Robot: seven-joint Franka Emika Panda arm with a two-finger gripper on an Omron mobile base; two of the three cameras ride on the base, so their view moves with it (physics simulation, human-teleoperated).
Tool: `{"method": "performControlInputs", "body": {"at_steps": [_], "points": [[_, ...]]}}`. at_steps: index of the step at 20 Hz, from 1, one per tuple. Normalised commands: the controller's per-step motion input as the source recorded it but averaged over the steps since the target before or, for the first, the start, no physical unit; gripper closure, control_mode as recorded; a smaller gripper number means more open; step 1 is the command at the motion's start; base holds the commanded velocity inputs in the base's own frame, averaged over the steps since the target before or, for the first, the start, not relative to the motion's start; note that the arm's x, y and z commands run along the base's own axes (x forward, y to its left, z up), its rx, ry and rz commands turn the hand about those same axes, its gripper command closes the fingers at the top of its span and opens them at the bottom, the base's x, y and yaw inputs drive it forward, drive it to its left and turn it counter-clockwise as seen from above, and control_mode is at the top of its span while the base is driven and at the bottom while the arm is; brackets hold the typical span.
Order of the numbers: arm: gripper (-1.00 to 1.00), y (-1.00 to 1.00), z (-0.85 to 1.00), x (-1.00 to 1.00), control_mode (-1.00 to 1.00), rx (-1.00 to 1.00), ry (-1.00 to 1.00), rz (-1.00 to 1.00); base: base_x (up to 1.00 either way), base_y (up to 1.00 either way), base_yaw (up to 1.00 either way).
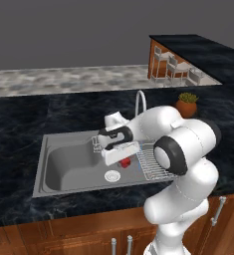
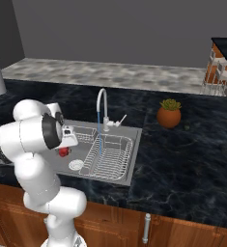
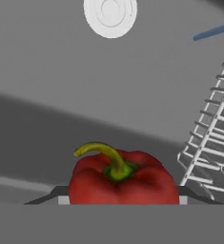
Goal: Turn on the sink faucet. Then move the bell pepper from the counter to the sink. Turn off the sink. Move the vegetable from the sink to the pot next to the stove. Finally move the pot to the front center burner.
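Mostly hidden: bell pepper (image 3: 122, 178) between fingers (image 3: 61, 199), lower half cut off.

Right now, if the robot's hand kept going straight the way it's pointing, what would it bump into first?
The hand grips a red pepper and points down into the sink. Probably the pepper would meet the grey sink floor first, near the white drain.

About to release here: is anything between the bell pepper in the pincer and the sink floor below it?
Nothing visible. The bell pepper sits between the pincer fingers above the bare grey floor of the sink. The drain lies ahead, the wire rack off to one side, and the water stream falls beside the rack.
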Motion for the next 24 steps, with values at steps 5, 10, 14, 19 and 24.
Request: {"method": "performControlInputs", "body": {"at_steps": [5,10,14,19,24], "points": [[1.0,0.0,-0.25,0.12,-1.0,0.0,0.01,-0.03,0.0,0.0,0.0],[1.0,0.0,-0.24,0.17,-1.0,0.0,0.0,-0.07,0.0,0.0,0.0],[1.0,0.05,-0.21,0.08,-1.0,0.0,0.0,-0.08,0.0,0.0,0.0],[1.0,0.17,-0.18,0.11,-1.0,0.0,-0.01,-0.12,0.0,0.0,0.0],[1.0,0.08,-0.08,0.09,-1.0,0.0,-0.04,-0.1,0.0,0.0,0.0]]}}
